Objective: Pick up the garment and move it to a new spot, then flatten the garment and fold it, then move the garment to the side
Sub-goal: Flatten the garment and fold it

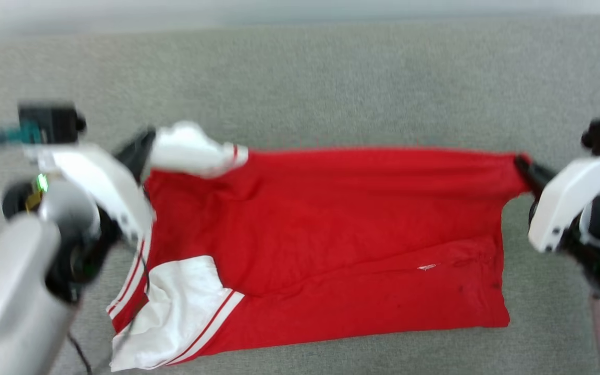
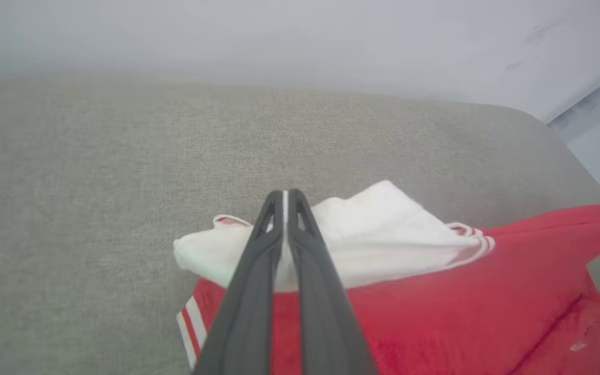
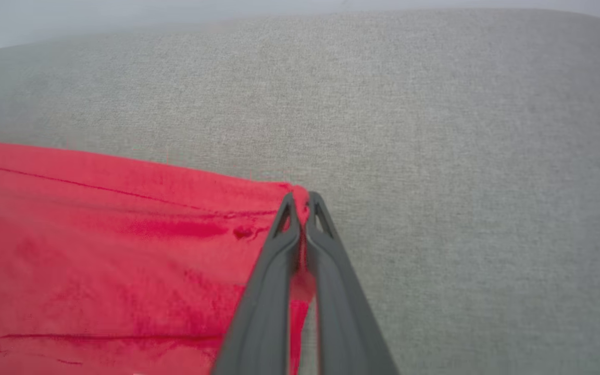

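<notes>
Tension along the far edge explained the whole pose. You had the garment (image 1: 331, 234) strung between both arms over the grey upholstered surface (image 1: 331, 67), shoulders toward your left and hem toward your right.

Your left gripper (image 2: 285, 195) was clamped at the shoulder end, where the white sleeve (image 2: 383, 234) meets the red body. Its fingers were pressed together with only a sliver of cloth between them. Your right gripper (image 3: 302, 200) was pinched closed on the far hem corner, with red fabric bunched between its tips.

With the two holds well apart, the far edge ran nearly straight in the head view. The near part draped down and lay on the surface. The second sleeve (image 1: 180, 307) sat crumpled at the near left corner, its striped trim showing.

By my reading, you placed the grips at opposite ends of one long edge so the cloth would spread under its own weight, which suits the flattening step. Thin jersey like this would likely stretch or slip if you pulled harder. The far sleeve was bunched beside your left fingers, so it would probably need smoothing once the shirt was laid down. The head view was blurred, so finer creases were hard to read.
</notes>
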Controlling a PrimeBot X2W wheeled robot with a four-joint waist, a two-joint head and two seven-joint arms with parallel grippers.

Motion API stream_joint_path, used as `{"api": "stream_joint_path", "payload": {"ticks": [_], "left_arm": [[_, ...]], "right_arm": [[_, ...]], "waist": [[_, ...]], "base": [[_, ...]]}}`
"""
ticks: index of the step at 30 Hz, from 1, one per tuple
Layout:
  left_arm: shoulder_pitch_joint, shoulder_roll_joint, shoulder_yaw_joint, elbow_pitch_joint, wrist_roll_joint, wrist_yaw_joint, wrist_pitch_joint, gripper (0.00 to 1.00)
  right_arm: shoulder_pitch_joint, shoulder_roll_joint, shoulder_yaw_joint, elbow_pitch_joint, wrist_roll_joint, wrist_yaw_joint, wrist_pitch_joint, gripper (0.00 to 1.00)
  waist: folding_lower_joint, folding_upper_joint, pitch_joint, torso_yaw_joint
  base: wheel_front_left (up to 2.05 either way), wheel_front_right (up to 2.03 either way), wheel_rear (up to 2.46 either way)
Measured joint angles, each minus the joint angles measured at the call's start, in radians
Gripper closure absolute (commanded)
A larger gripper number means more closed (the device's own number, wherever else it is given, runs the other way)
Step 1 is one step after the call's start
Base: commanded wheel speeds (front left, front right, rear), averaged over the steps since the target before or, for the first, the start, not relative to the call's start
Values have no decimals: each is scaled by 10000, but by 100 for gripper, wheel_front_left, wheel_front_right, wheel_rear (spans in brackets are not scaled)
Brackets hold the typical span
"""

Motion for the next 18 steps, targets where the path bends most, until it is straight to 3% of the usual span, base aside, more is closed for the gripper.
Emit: {"api": "stream_joint_path", "payload": {"ticks": [5, 10, 12, 13, 14, 15, 16, 18], "left_arm": [[2172, -15, 150, -709, -293, 656, -704, 100], [3955, -324, 123, -880, -673, 1032, -1149, 100], [4435, -571, 23, -740, -930, 1078, -1193, 100], [4652, -694, -27, -644, -1037, 1076, -1195, 81], [4816, -859, -44, -504, -1174, 1072, -1204, 48], [4929, -1035, -65, -372, -1313, 1003, -1210, 11], [4989, -1160, -109, -213, -1386, 936, -1262, 0], [5006, -1317, -121, 84, -1386, 880, -1471, 0]], "right_arm": [[1213, 318, -253, -50, 140, 0, -366, 100], [2149, 548, -518, 157, 117, 0, -761, 100], [2436, 662, -602, 360, 184, 0, -991, 87], [2561, 665, -639, 495, 178, 0, -1085, 75], [2675, 673, -642, 646, 182, 0, -1166, 27], [2798, 700, -662, 769, 190, 0, -1275, 0], [2906, 713, -637, 880, 169, 0, -1438, 0], [3052, 767, -596, 1085, 199, -4, -1682, 0]], "waist": [[0, 0, -556, 153], [0, 0, -832, 231], [0, 0, -896, 231], [0, 0, -916, 228], [0, 0, -942, 229], [0, 0, -962, 237], [0, 0, -978, 241], [0, 0, -1040, 230]], "base": [[0, 0, 0], [0, 0, 0], [0, 0, 0], [0, 0, 0], [0, 0, 0], [0, 0, 0], [0, 0, 0], [0, 0, 0]]}}
